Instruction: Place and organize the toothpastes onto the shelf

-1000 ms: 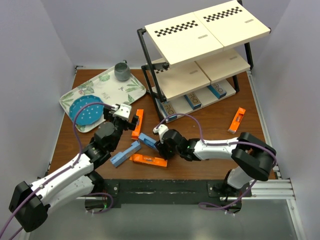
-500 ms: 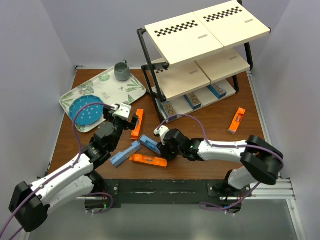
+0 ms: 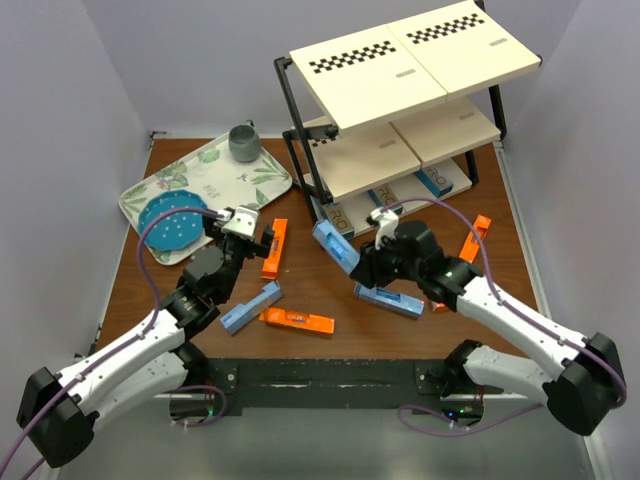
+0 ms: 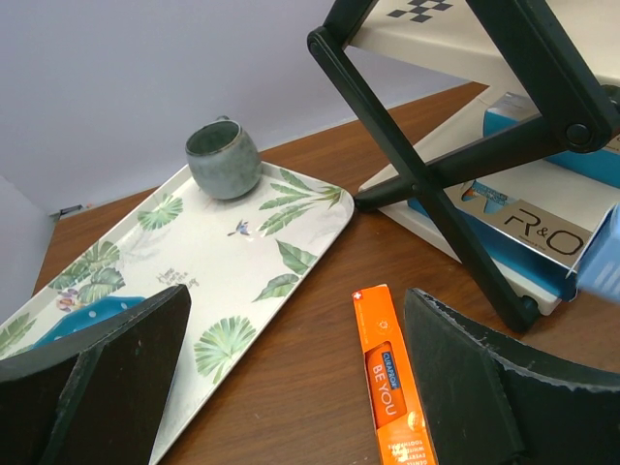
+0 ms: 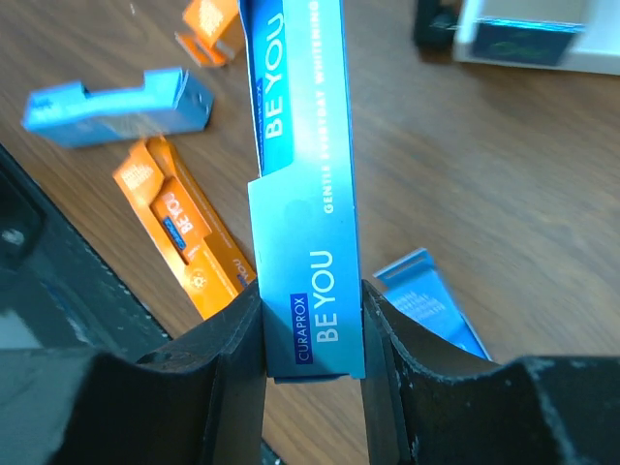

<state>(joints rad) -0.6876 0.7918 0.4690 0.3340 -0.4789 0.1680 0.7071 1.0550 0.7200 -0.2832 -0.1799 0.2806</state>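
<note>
My right gripper (image 3: 366, 264) is shut on a blue toothpaste carton (image 3: 335, 245) and holds it above the table, in front of the shelf (image 3: 400, 95). In the right wrist view the carton (image 5: 300, 194) sits squarely between the pads (image 5: 237, 349). My left gripper (image 3: 250, 232) is open and empty beside an orange carton (image 3: 274, 247), which lies by the right finger in the left wrist view (image 4: 392, 373). Loose on the table are a blue carton (image 3: 250, 307), an orange one (image 3: 296, 321), another blue one (image 3: 388, 298) and an orange one (image 3: 474, 238). Blue cartons (image 3: 385, 200) lie on the bottom board.
A leaf-patterned tray (image 3: 215, 180) at the back left holds a grey cup (image 3: 243, 142) and a blue plate (image 3: 168, 225). The shelf's black frame leg (image 4: 426, 174) stands close to the right of the left gripper. Grey walls enclose the table.
My right gripper lifted the blue carton out of the central pile and carried it right and back toward the shelf. Another blue carton now lies right of centre. The left arm barely moved.
</note>
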